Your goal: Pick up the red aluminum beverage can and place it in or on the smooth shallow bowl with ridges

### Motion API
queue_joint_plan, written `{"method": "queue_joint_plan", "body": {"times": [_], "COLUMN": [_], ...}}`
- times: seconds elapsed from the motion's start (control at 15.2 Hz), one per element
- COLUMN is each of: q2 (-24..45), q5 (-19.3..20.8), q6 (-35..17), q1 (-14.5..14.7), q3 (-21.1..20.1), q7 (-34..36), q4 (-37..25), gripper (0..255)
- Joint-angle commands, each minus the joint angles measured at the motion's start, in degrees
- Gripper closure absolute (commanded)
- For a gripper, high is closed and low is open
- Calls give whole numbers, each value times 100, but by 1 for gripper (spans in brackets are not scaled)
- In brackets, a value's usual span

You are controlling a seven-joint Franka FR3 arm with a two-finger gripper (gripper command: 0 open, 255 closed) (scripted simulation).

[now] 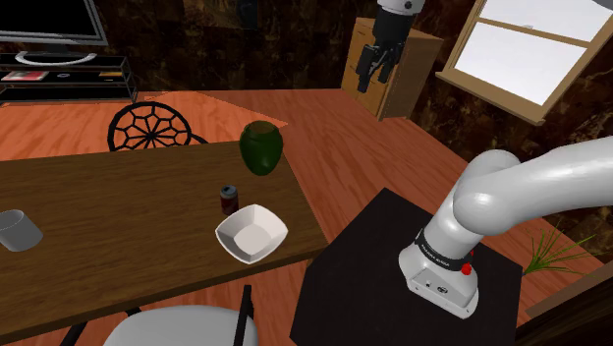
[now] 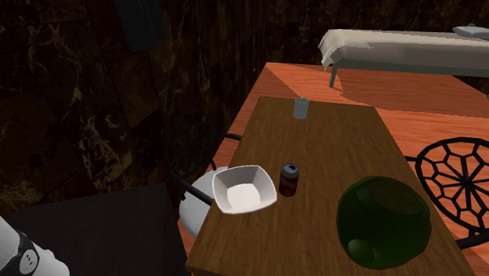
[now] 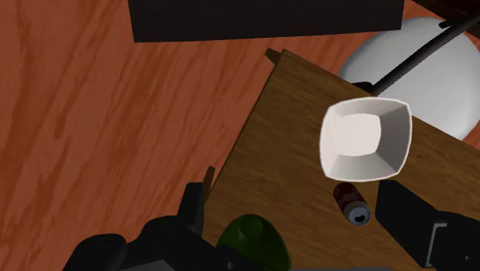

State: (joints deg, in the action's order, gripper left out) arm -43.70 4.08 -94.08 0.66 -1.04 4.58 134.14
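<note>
Can: a small dark-red can (image 1: 229,200) with a grey top is standing upright on the wooden table (image 1: 118,197).
Neighbour: it is sitting just beside a corner of the white, squarish bowl (image 1: 251,233), near the table's edge.
Gripper (image 1: 374,75): it is hanging high up, well apart from the can, its black fingers spread and gripping nothing.
Vase: a round green vase (image 1: 260,147) is standing nearby on the table.

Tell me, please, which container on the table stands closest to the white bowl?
The small red can, just beside the bowl; the green vase and pale cup stand farther off.
</note>
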Motion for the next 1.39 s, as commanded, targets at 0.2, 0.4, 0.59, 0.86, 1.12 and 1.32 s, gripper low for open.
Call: {"method": "queue_joint_plan", "body": {"times": [0.2,0.4,0.59,0.86,1.12,1.32], "q2": [376,815,1309,2043,2842,3472], "q5": [-79,-145,-196,-232,-221,-176], "q6": [-527,-1050,-1562,-2212,-2804,-3198], "q1": [51,98,141,190,230,258], "q3": [-101,-204,-307,-446,-580,-672], "q7": [140,276,409,587,774,924], "q4": [184,301,349,304,136,-70], "gripper": [0,0,0,0,0,0]}}
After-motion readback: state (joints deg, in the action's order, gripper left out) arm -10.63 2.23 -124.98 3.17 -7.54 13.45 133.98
